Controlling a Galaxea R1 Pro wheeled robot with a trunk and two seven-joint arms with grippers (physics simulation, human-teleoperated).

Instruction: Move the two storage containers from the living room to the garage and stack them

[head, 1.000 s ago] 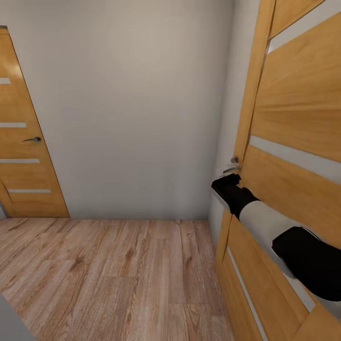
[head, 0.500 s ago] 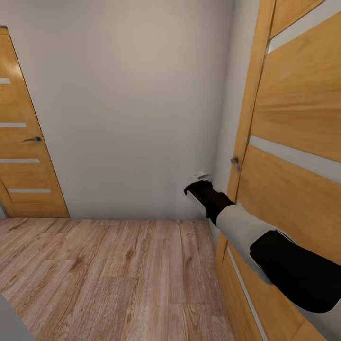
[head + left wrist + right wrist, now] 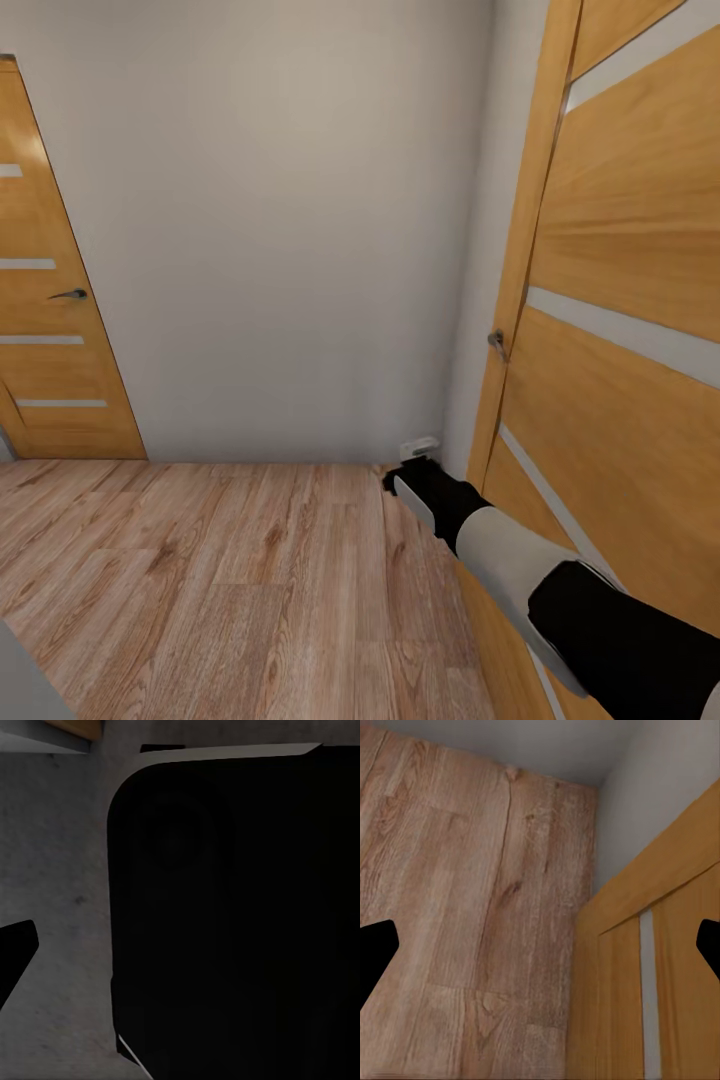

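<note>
Wood-plank floor (image 3: 220, 580) meets a plain white wall (image 3: 280, 220) ahead, with one orange-brown door (image 3: 50, 330) at nine o'clock and a second door (image 3: 620, 330), its handle (image 3: 496, 342) showing, at three o'clock. Right gripper (image 3: 420, 447) hangs low at about five o'clock beside that second door, fingertips (image 3: 376, 952) spread wide on nothing, while the left gripper's state I cannot tell from its dark wrist view

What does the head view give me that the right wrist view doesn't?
Head view alone: the right arm reaching low beside the near door, that door's handle, and a second wooden door on the far left. Right wrist view alone: its two dark fingertips, spread wide with nothing between them. Both: the wood-plank floor, the near wooden door and the white wall.
</note>
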